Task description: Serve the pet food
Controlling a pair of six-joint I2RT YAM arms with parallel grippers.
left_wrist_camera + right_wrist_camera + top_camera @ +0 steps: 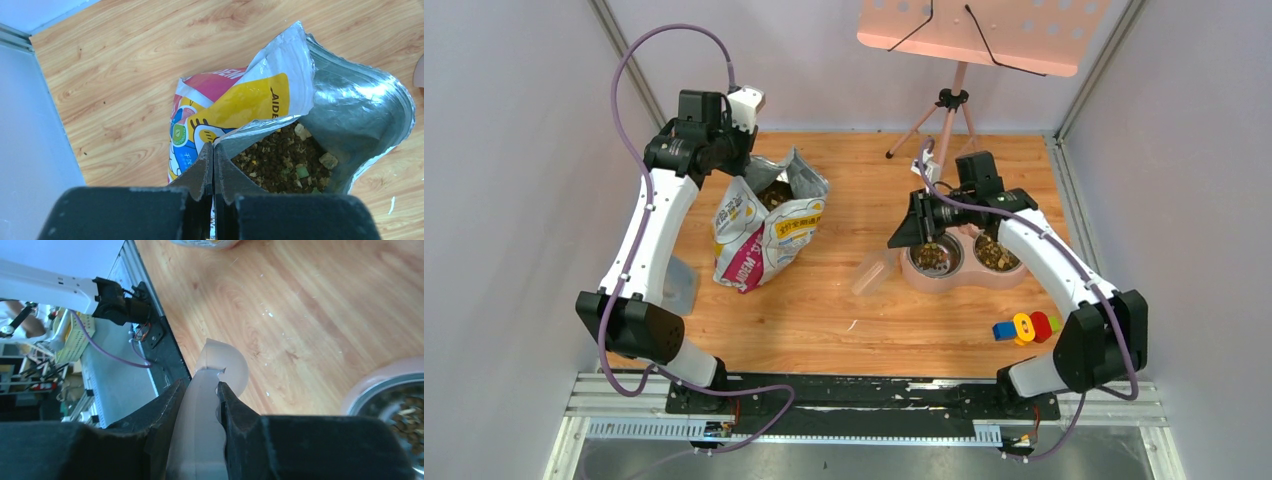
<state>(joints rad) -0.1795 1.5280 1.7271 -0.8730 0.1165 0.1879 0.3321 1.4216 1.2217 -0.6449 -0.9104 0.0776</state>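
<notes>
The left gripper is pinching the far-left edge of the bag, its jaws pressed together on the foil and keeping the mouth open. The right gripper is clamping the handle of the clear scoop, which is hanging low just left of the pink feeder.

Pet food is lying in both bowls, and more is sitting in the bag. Serving is looking nearly done. The next move is calling for either another dip into the bag or setting the scoop down.

The left wrist view and the top view are showing the kibble inside the bag. Only the top view is showing both bowls filled.
</notes>
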